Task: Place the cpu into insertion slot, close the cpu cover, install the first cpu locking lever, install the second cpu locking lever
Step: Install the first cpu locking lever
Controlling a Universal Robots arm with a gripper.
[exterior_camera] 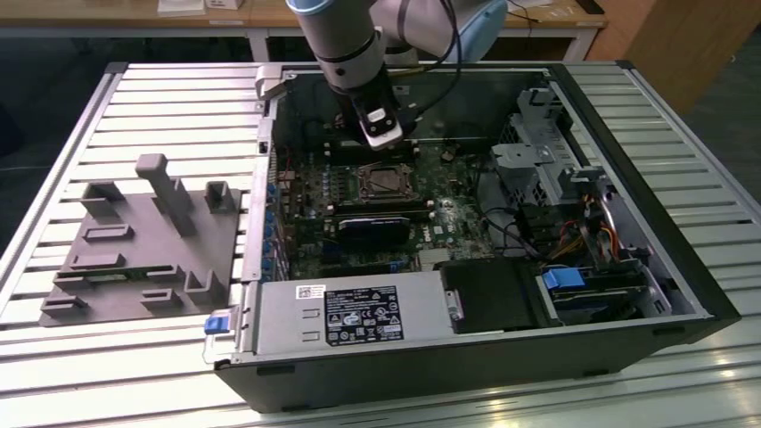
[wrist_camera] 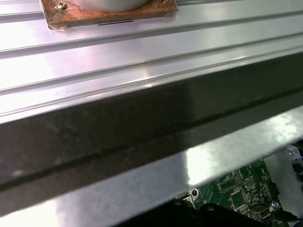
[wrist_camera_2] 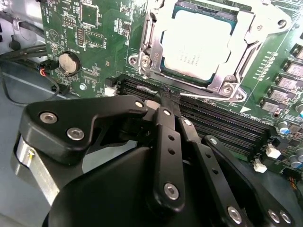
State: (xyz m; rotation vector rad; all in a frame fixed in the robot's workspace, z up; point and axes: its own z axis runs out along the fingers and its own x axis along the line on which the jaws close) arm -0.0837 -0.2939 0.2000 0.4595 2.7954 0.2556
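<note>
The cpu [wrist_camera_2: 199, 42] sits socketed just beyond the end effector [wrist_camera_2: 168, 97].

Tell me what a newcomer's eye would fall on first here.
The open computer case sits on a slatted table, the arm's pincer hanging inside it over the green board. In the second wrist view the bright cpu lies framed by the flat cpu cover, just beyond the pincer. A grey fixture block lies to the exterior view's left of the case.
</note>
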